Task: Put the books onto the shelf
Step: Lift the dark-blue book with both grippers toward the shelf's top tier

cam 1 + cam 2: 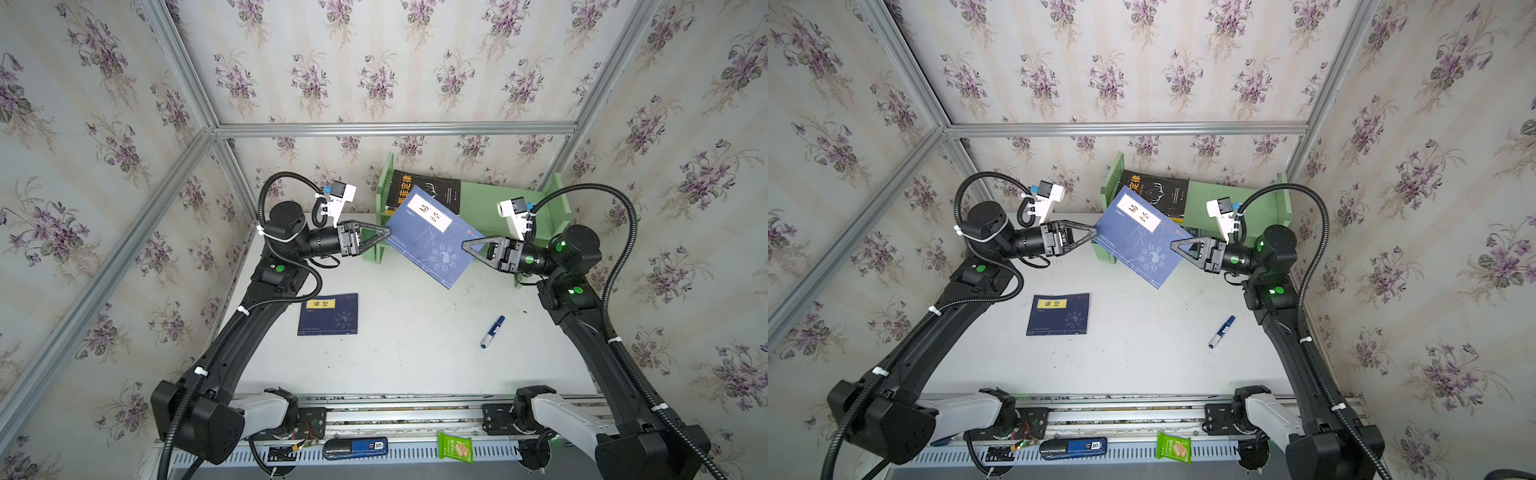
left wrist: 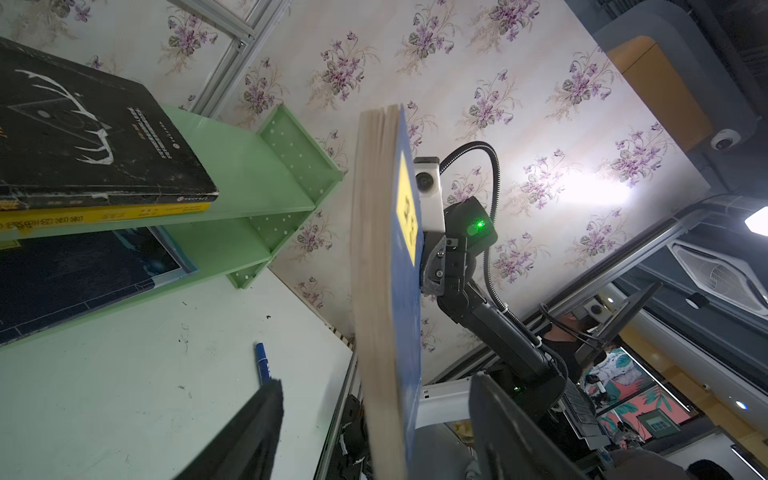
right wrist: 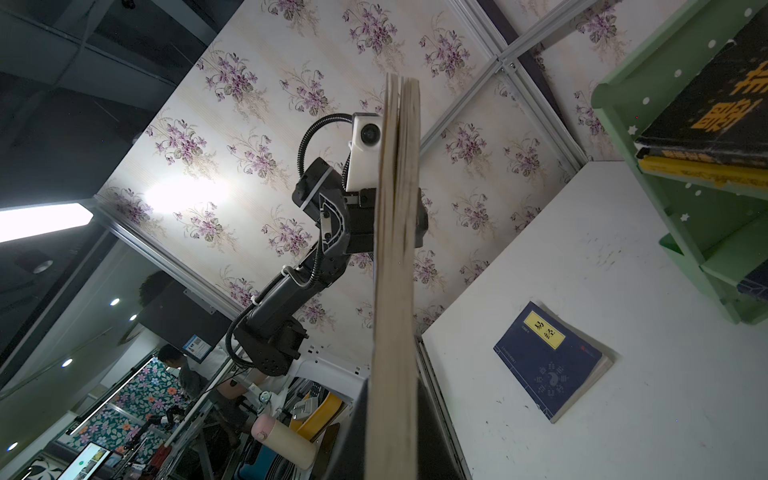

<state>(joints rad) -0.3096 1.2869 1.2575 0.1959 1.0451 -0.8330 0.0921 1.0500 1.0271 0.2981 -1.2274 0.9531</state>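
A blue book with a pale title label [image 1: 432,237] [image 1: 1142,237] hangs tilted in the air in front of the pale green shelf [image 1: 498,203] [image 1: 1225,195]. My right gripper [image 1: 465,245] [image 3: 390,386] is shut on its right edge. My left gripper [image 1: 388,233] [image 2: 374,382] straddles the opposite edge, and its fingers [image 2: 257,424] stand clear of the covers on both sides. A black book [image 1: 432,187] [image 2: 83,124] lies on a yellow one [image 2: 104,216] on the top tier. A white-and-blue magazine [image 2: 83,270] lies on the lower tier. A navy book [image 1: 328,314] [image 3: 548,357] lies flat on the table.
A blue-and-white marker [image 1: 492,331] [image 2: 262,361] lies on the table at the right. A blue device [image 1: 355,448] and a green snack packet [image 1: 456,448] sit on the front rail. Wallpapered walls close in the back and both sides.
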